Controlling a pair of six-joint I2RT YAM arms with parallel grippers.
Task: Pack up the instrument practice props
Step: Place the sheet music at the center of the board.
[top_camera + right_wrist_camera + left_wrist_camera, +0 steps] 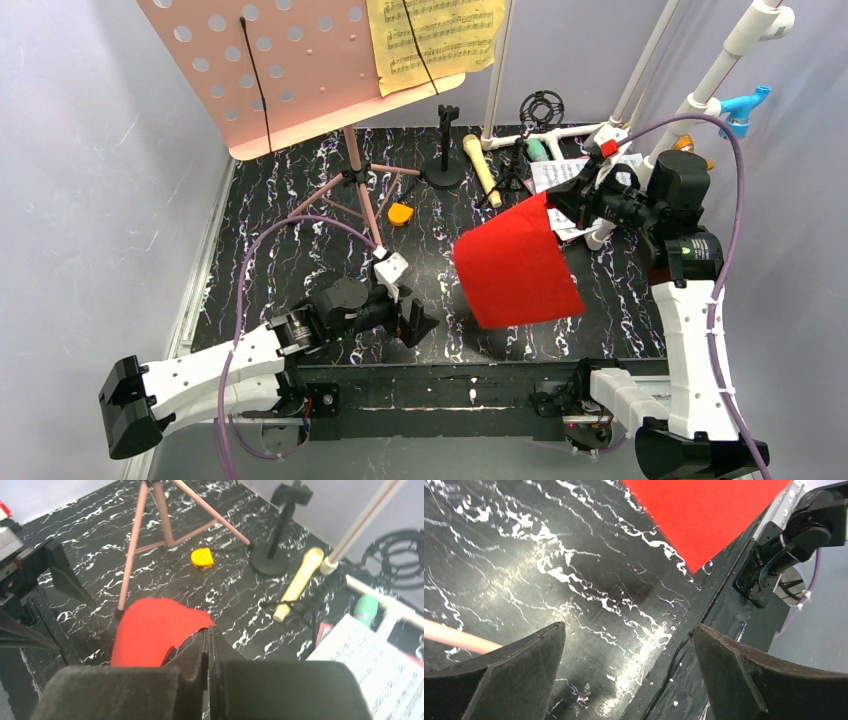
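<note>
Pinches the red sheet [515, 265] by its top edge in the right gripper's [207, 637] jaws, aloft over the surface [290, 225], with the left gripper's [628, 627] jaws spread, empty; probably needs taking next by its free corner in the left gripper.

Black marbled table [620, 300] bears pink tripod [351, 155], beige microphone [482, 170], black stand [444, 175].

One pink music board [270, 90], three sheets [435, 40] [515, 262] [560, 172], two toy microphones [482, 170] [537, 150], two black stands [444, 150].
</note>
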